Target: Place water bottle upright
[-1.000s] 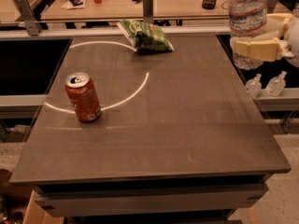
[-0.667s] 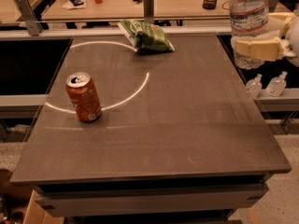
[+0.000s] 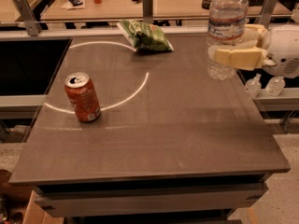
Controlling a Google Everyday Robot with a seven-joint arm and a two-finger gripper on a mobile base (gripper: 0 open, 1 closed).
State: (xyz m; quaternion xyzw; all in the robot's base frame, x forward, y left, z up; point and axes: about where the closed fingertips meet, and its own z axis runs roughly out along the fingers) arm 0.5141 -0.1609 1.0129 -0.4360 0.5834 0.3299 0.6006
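- The water bottle (image 3: 227, 13) is held upright above the table's (image 3: 163, 129) far right edge; its base is clear of the surface.
- The gripper (image 3: 226, 46) reaches in level from the right, its 2 cream fingers (image 3: 237, 58) clamped around the bottle's lower half, below the label.
- 2 small pump bottles (image 3: 253, 85) sit just beyond that edge.
- A green snack bag (image 3: 145, 35) lies at the back; an orange can (image 3: 83, 97) stands left.
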